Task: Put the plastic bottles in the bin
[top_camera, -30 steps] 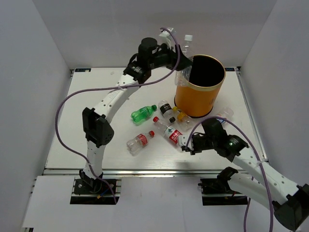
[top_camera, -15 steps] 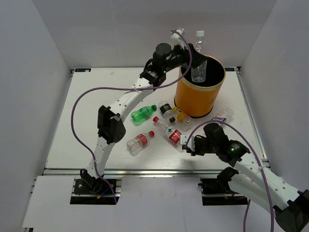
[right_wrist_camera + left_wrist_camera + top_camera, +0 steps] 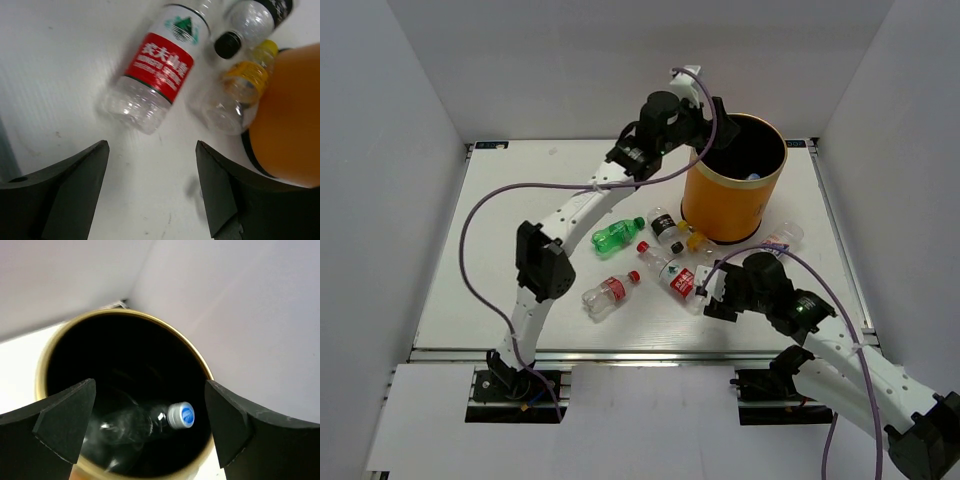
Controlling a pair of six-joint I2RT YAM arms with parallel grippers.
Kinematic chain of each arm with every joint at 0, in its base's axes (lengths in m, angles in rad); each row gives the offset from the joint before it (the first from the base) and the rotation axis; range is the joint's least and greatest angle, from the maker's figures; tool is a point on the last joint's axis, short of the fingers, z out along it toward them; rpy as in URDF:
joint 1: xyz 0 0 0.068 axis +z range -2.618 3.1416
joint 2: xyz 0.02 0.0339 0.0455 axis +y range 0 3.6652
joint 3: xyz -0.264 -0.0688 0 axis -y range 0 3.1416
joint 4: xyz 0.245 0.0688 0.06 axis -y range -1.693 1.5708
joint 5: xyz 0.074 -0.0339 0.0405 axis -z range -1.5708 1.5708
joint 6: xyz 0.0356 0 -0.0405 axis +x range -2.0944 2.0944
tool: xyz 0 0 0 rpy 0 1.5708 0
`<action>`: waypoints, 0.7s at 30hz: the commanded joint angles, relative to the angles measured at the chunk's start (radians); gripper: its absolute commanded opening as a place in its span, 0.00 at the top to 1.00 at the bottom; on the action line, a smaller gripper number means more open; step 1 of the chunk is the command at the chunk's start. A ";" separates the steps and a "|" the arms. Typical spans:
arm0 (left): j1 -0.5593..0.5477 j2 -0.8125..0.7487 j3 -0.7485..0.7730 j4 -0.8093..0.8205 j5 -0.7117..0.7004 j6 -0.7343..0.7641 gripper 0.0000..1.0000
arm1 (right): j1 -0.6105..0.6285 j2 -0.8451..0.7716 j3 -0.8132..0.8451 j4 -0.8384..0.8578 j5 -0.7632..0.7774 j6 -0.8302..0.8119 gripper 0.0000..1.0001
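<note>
Since both grippers are empty, the next pick looks like the right arm's. The right gripper (image 3: 150,192) hangs wide open, holding nothing, low over the table (image 3: 520,200) beside the red-label bottle (image 3: 155,65). I'd centre the jaws across the label band, not the crinkled base, and get low before closing, since the round body will likely roll. The yellow-cap bottle (image 3: 235,95) lies close by, right at the bin (image 3: 720,205), so keep the far finger off it. The left gripper (image 3: 150,427) hovers over the bin mouth, spread wide, nothing in it. In the bin: one clear bottle (image 3: 125,425), blurred, pale cap. The green bottle (image 3: 617,235) and the others lie on the table near the bin's foot.
</note>
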 commanded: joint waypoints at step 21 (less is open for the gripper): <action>-0.010 -1.198 -1.316 -0.220 -0.307 0.358 0.01 | -0.307 0.009 0.019 0.180 0.474 -0.136 0.10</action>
